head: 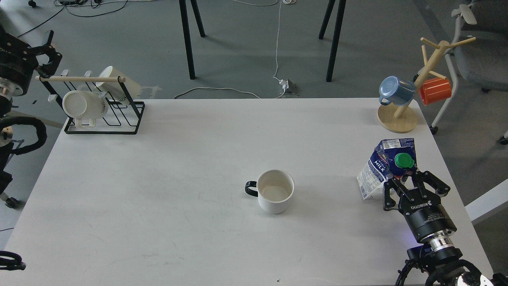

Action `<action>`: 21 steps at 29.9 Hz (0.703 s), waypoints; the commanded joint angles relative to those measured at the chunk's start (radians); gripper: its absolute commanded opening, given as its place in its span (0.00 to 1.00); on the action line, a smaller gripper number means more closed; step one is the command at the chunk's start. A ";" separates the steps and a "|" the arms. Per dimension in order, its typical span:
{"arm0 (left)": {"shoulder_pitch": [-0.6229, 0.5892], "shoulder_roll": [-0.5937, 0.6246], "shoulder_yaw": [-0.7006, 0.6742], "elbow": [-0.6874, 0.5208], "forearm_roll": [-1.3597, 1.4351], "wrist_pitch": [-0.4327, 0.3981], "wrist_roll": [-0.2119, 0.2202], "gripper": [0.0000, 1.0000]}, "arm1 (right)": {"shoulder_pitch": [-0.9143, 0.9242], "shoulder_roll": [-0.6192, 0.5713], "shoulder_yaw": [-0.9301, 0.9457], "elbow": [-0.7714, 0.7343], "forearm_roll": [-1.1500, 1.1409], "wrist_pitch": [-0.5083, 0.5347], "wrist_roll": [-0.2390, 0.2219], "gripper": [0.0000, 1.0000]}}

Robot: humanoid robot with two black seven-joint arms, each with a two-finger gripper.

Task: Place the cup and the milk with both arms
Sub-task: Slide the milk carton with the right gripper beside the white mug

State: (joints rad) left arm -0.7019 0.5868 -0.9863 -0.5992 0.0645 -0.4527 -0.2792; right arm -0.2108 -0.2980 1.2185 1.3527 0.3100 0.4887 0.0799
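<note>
The cup [275, 191], a squat white mug with a black handle pointing left, stands upright near the middle of the white table [178, 178]. The milk [381, 169], a dented blue-and-white carton with a green cap, leans near the table's right edge. My right gripper [410, 180] reaches in from the bottom right, and its fingers are closed around the carton's top end. My left gripper [47, 51] is far off at the top left, beyond the table's corner, with its fingers spread and nothing in them.
A black wire rack [104, 115] holding white lettered mugs stands at the back left corner. A wooden mug tree [398, 118] with a blue mug [395, 90] and an orange mug [435, 90] stands at the back right. A grey chair is off the table's right side.
</note>
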 commanded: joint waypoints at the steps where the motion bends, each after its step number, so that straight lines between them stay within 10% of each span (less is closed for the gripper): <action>1: -0.001 -0.001 0.000 0.002 0.000 0.002 0.000 0.99 | -0.001 0.026 -0.042 0.037 -0.003 0.000 -0.002 0.35; 21: 0.005 -0.004 0.009 0.002 0.000 0.002 -0.002 0.99 | 0.085 0.257 -0.178 -0.081 -0.170 0.000 -0.005 0.41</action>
State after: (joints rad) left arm -0.6972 0.5816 -0.9761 -0.5966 0.0645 -0.4494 -0.2804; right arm -0.1338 -0.0407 1.0402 1.2924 0.1402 0.4887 0.0756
